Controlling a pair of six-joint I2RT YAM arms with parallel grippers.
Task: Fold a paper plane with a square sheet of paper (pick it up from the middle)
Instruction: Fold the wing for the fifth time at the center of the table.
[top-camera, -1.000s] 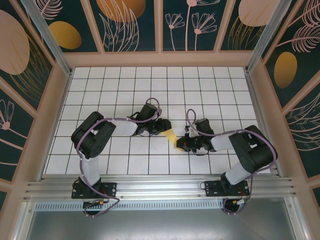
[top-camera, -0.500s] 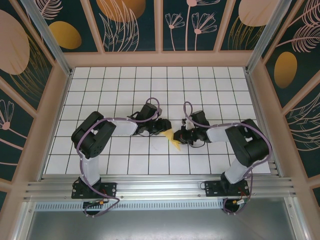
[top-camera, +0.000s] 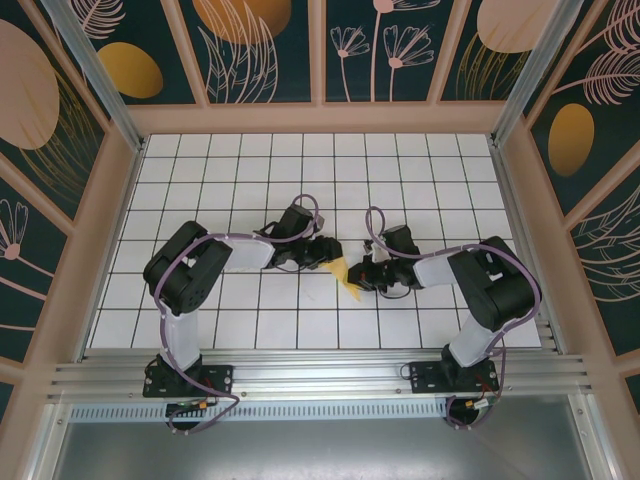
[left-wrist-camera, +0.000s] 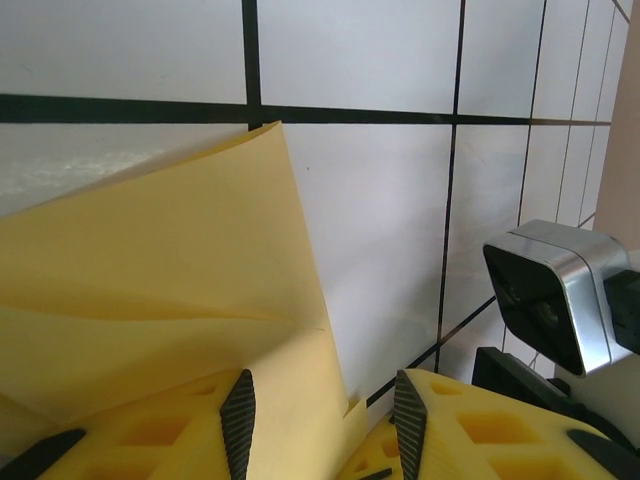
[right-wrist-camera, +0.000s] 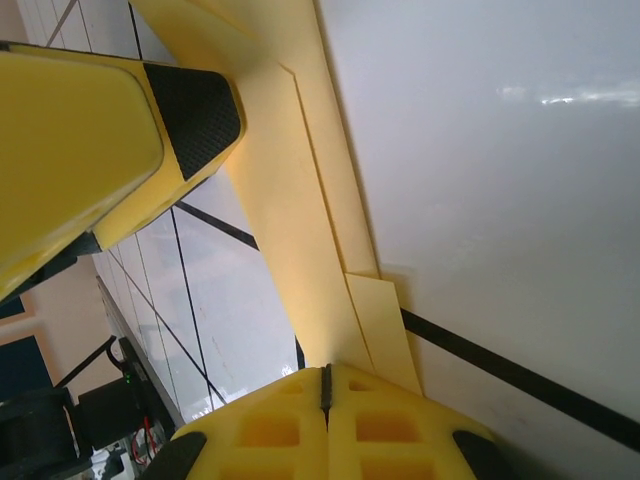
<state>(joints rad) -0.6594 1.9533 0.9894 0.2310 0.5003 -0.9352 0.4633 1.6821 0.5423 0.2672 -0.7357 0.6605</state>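
Paper: the sheet of paper (top-camera: 346, 276), pale yellow and folded into a narrow layered shape, is near the middle of the table (top-camera: 250, 170), between the 2 grippers.
Table surface: white tiles with black grid lines, running under both arms.
Left gripper (top-camera: 333, 258): it reaches in from the left and meets the paper's upper-left end.
Left fingers: they stand apart in the left wrist view, with the paper (left-wrist-camera: 180, 270) rising through the gap. It lies against 1 pad, and a sliver of table (left-wrist-camera: 380, 60) shows before the other (so it is not clamped).
Right gripper (top-camera: 362, 280): it sits at the paper's lower-right end, facing the left gripper (left-wrist-camera: 322, 388).
Right fingers: in the right wrist view, the right gripper (right-wrist-camera: 325, 372) is pressed together, with the paper running under its tips.
Fold detail: from under those tips the paper (right-wrist-camera: 300, 230) runs as a long strip with stepped layer edges, passing just beside the black pad of 1 of the left fingers (right-wrist-camera: 190, 105).
Contact with table: it cannot be told whether the strip rests on the tiles (right-wrist-camera: 500, 150).
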